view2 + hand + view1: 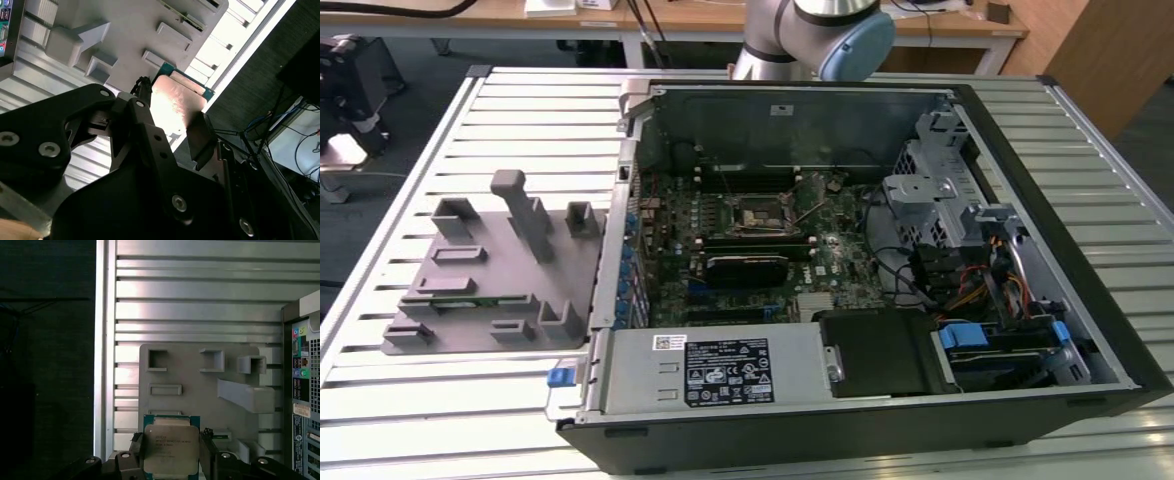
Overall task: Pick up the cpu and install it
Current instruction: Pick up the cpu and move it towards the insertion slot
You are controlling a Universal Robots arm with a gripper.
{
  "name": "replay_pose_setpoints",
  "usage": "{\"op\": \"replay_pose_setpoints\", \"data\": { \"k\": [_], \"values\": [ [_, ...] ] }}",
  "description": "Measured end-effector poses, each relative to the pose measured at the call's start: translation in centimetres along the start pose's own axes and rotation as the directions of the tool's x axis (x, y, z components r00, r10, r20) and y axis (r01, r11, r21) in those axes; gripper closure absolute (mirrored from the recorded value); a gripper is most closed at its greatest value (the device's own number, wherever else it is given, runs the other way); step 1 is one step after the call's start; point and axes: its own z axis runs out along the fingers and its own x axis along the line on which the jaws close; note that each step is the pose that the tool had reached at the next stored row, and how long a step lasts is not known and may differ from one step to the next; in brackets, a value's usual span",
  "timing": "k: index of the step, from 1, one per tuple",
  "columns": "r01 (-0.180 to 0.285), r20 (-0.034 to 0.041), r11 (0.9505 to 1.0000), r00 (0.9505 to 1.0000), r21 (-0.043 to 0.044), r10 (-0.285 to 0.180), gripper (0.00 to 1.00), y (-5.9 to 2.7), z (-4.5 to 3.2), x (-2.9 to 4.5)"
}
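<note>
Grip: the gripper (172,462) has its fingers (136,452) pinching the cpu (170,447) by two opposite edges.
Place: we see the cpu in both wrist views, in front of the grey tray (200,390) (silver plate, green rim).
Exterior view: the computer case (854,250) lies open just beside the tray.

In the exterior view the case (854,435) lies open on the counter (440,410), with the tray (454,275) on the counter just beside it at its 9 o'clock. Inside the case the board (720,215) lies flat, with the socket (757,217) near its middle. The power unit (707,370) sits at the board's 6 o'clock and the drive cage (921,190) at its 3 o'clock. The arm (814,35) stands behind the case at 12 o'clock. In both wrist views the cpu (170,452) (175,102) sits between the fingers of the claw (172,459) (172,122), touching both, with the tray beyond it.
</note>
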Motion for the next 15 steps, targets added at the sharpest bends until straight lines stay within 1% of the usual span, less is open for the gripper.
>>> {"op": "replay_pose_setpoints", "data": {
  "k": [15],
  "values": [
    [0.000, 0.0067, 1.0000, 1.0000, 0.0000, 0.000, 0.47, 0.05, -1.68, 0.16]
  ]
}}
